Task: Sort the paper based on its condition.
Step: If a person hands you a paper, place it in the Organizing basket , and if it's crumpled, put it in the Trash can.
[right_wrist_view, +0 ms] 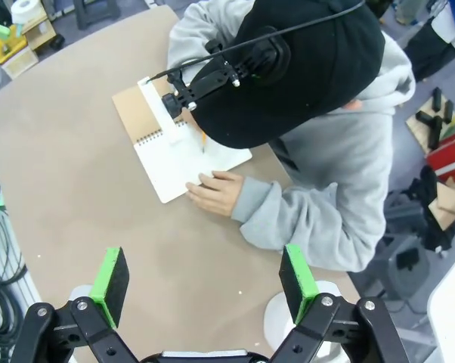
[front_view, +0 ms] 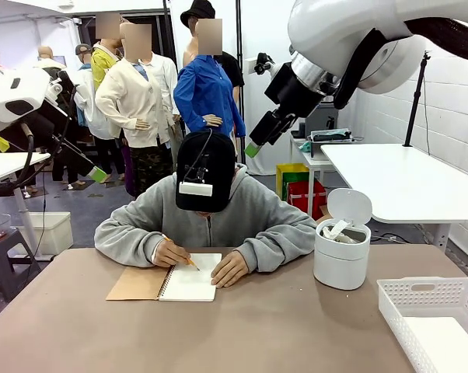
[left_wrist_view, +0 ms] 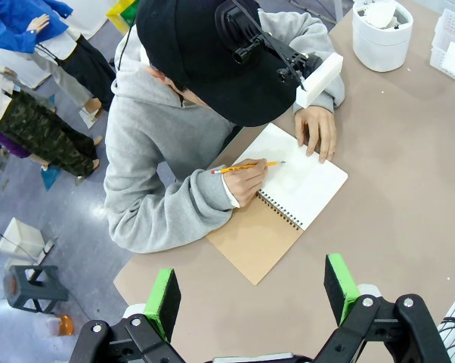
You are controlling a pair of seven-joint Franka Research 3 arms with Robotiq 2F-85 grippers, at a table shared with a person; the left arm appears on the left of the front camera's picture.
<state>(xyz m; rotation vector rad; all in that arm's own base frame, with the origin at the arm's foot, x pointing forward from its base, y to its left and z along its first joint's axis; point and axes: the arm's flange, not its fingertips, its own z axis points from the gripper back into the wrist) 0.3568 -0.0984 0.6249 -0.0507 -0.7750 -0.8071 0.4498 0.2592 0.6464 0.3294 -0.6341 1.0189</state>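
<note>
A person in a grey hooded top sits at the far side of the brown table [front_view: 257, 326], head bent over a spiral notebook [front_view: 189, 278] lying open, its brown cover folded out to the left. One hand [front_view: 170, 253] is curled shut around a yellow pencil [front_view: 189, 263], its tip on the white page. The other hand [front_view: 228, 270] rests loosely on the page's right edge, fingers bent and holding nothing.

Both arms hang high above the table. The left gripper [left_wrist_view: 252, 291], seen in its wrist view, has its green pads [left_wrist_view: 164, 299] spread wide with only air between them, well above the table's near left edge. The right gripper [right_wrist_view: 202, 281] is likewise spread wide and grasps nothing; it hovers over the table to the right of the person.

To the right of the notebook stands a small white bin [front_view: 342, 256] with its round lid tipped up; crumpled white paper [front_view: 339, 231] shows inside the rim. At the near right corner sits a white slotted basket [front_view: 420, 295] with a flat white sheet [front_view: 448, 342] lying in its bottom.
</note>
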